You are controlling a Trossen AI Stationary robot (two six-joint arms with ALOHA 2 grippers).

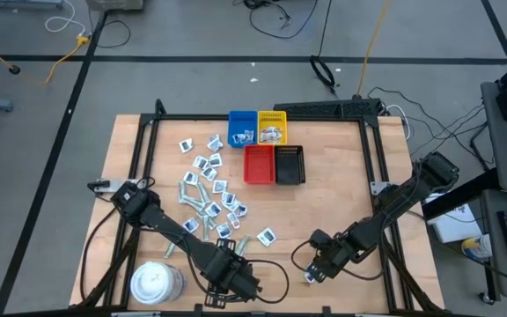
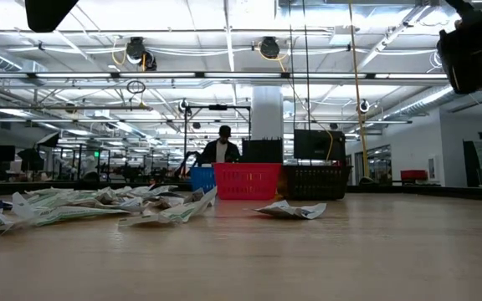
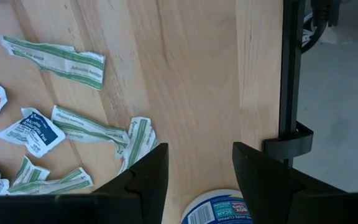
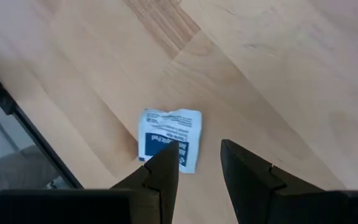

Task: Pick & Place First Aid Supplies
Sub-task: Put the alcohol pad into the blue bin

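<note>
Pale wood-grain desk (image 1: 324, 211), black tube frame round it. Supplies (image 1: 209, 189), flat crinkled white squares and narrow grey-green strips, are scattered to the left and front-left of the red mesh tray (image 1: 258, 164); blue (image 1: 241, 129), yellow (image 1: 272, 127) and black (image 1: 290, 165) trays adjoin it. Left gripper (image 3: 194, 171) sits well in front of the red tray by the round white tub (image 1: 155, 282), jaws spread, nothing between. Right gripper (image 4: 199, 163) is far from the red tray at the desk's front edge, jaws parted, over one blue-printed white packet (image 4: 168, 139); contact unclear.
</note>
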